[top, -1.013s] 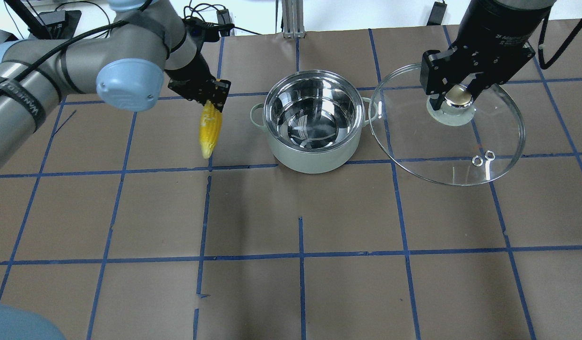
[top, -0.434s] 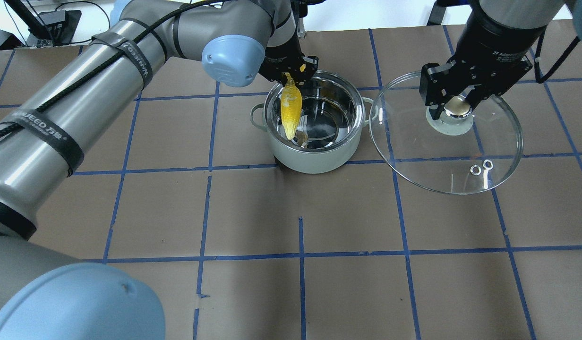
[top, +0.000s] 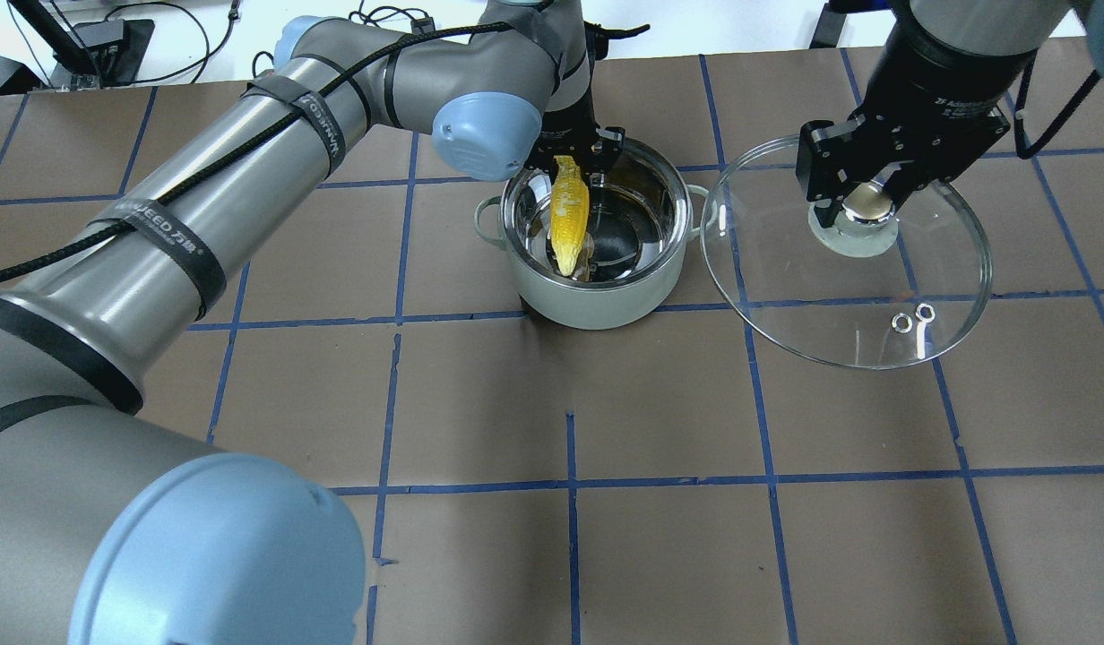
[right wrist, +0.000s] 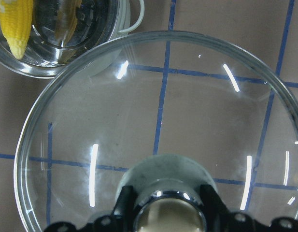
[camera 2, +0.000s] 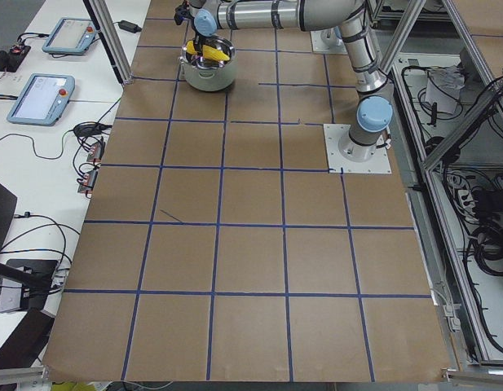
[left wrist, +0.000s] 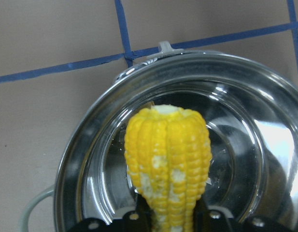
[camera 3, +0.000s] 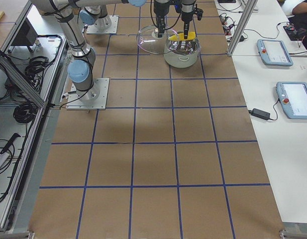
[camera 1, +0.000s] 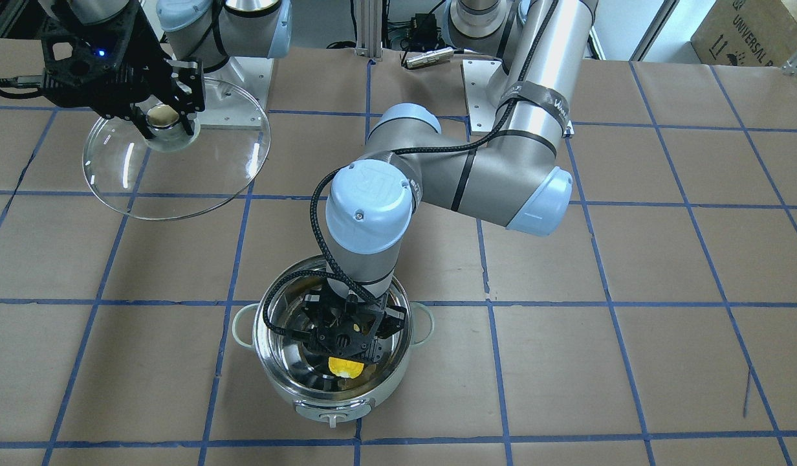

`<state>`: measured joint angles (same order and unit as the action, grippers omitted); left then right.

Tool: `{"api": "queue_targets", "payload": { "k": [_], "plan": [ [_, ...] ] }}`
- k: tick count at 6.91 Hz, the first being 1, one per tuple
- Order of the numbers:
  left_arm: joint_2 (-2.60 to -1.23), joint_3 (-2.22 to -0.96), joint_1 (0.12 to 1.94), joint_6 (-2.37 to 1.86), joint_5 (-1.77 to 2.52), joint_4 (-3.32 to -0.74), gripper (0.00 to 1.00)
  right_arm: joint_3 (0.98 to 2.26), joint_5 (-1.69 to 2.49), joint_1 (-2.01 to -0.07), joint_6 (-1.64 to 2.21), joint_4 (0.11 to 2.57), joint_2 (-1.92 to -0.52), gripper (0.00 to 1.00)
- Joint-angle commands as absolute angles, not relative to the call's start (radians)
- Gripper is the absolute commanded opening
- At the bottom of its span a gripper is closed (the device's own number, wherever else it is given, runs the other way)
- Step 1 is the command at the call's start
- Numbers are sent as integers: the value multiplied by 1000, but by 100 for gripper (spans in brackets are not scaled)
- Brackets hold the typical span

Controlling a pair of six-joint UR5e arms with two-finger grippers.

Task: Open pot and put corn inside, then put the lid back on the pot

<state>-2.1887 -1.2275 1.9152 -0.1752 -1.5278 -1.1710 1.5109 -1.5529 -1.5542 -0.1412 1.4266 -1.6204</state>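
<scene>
The open pot (top: 597,300) stands on the table; it also shows in the front-facing view (camera 1: 269,369) and the left wrist view (left wrist: 91,159). My left gripper (top: 574,159) is shut on the yellow corn (top: 569,215) and holds it over the pot's inside, pointed end down. The corn shows in the front-facing view (camera 1: 345,367) and the left wrist view (left wrist: 168,159). My right gripper (top: 866,202) is shut on the knob of the clear glass lid (top: 839,296) and holds it in the air to the right of the pot. The lid fills the right wrist view (right wrist: 158,121).
The brown table top (top: 570,537) carries a grid of blue tape lines. My left arm's elbow and forearm (top: 202,251) reach across the left half of the table. Tablets and cables (camera 2: 39,90) lie on a side bench beyond the table edge.
My left gripper has carried the corn from left of the pot to over it, and the cob now hangs down into the pot. My right gripper with the lid has barely moved.
</scene>
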Motion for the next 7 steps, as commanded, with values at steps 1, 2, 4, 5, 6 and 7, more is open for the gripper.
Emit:
{"api": "queue_targets", "payload": {
  "k": [1,2,4,5,6,7],
  "plan": [
    [-2162,-1238,1908,-181,-1529,-1178,100,1509,-1552,-1554,-141,1427,-1621,8],
    [-2119,-1247,1881,-170,-1531,-1240,100,1509,-1551,-1554,-141,1427,-1620,8],
    [-2022,-1252,1768,-132,-1535,-1351,100,1511,-1549,-1552,-141,1428,-1618,8],
    [-1976,-1279,1712,-61,-1543,-1421,100,1511,-1546,-1560,-137,1448,-1615,8],
    [-1880,-1363,1645,36,-1548,-1434,100,1509,-1546,-1565,-112,1468,-1611,8],
    [-1747,-1497,1570,82,-1561,-1449,100,1502,-1546,-1572,-95,1495,-1579,8]
  ]
}}
